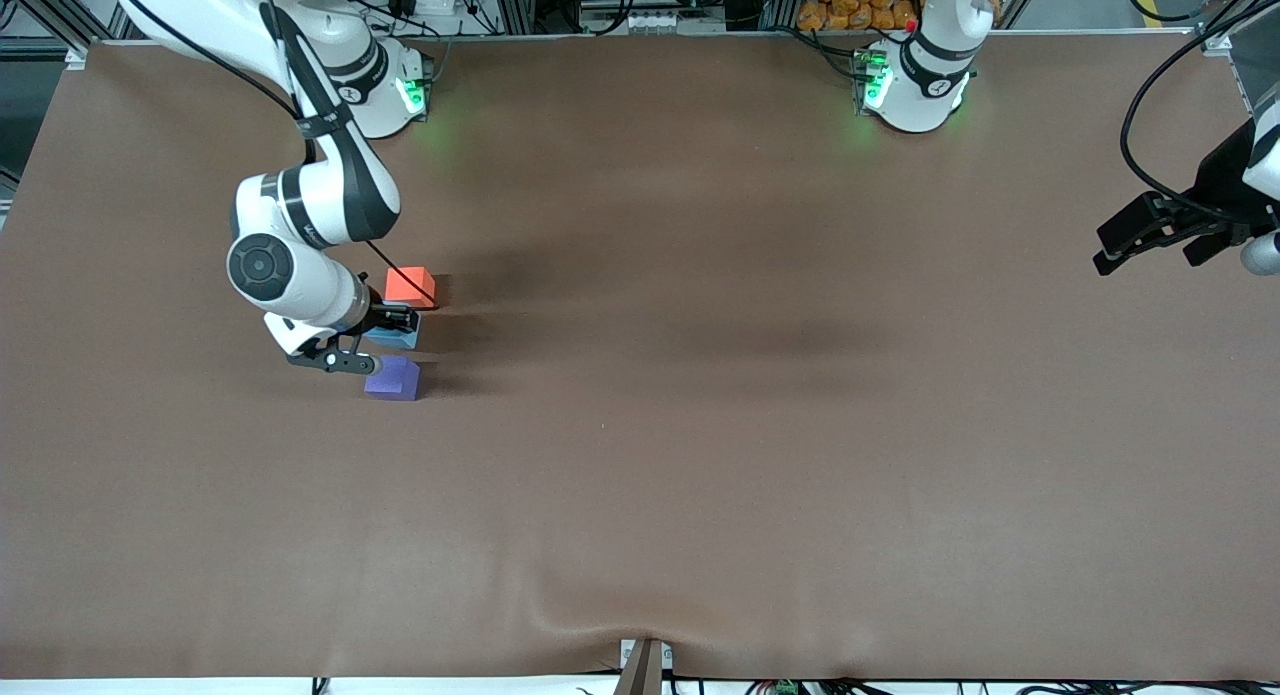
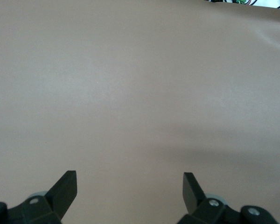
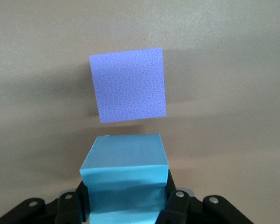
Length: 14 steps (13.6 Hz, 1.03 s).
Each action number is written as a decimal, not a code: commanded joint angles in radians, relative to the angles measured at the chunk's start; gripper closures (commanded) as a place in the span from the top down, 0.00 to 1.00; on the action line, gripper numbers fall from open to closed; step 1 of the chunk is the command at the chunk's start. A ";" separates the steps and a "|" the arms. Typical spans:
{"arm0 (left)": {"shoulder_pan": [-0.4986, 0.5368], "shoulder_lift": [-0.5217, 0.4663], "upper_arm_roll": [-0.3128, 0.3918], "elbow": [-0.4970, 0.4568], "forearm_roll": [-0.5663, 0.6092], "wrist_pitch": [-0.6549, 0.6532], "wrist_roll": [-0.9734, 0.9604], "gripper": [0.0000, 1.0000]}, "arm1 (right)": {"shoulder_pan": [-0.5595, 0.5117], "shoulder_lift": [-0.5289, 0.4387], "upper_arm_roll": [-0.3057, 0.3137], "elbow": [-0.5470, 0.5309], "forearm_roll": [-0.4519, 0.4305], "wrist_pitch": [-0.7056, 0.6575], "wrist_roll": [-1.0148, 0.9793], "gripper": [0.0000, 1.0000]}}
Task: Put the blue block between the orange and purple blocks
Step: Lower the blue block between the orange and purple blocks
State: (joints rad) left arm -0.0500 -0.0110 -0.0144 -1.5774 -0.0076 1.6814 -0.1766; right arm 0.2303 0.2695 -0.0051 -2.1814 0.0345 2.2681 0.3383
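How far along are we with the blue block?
Nearly done: the right gripper holds the blue block in the gap between the orange block and the purple block. Left to do: release and withdraw. The left gripper waits open at its end of the table.

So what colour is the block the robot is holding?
Light sky blue; the blue block shows best in the right wrist view.

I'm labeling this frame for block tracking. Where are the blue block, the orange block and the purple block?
blue block (image 3: 125, 168): right wrist view, its top face, between the gripper fingers.
orange block (image 1: 409, 284): front view, middle of its top face.
purple block (image 1: 392, 377): front view, middle of its top face.
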 commanded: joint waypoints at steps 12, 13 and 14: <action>0.004 -0.009 -0.006 -0.012 -0.017 0.011 0.012 1.00 | -0.019 0.074 0.013 -0.029 -0.011 0.111 -0.012 0.09; 0.004 -0.009 -0.006 -0.012 -0.017 0.015 0.012 1.00 | -0.019 0.080 0.013 -0.032 -0.011 0.117 -0.012 0.10; 0.004 -0.007 -0.004 -0.012 -0.017 0.015 0.012 1.00 | -0.019 0.080 0.013 -0.040 -0.011 0.125 -0.013 0.10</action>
State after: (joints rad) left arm -0.0500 -0.0110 -0.0169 -1.5800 -0.0076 1.6841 -0.1766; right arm 0.2303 0.3524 -0.0053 -2.1968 0.0345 2.3636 0.3382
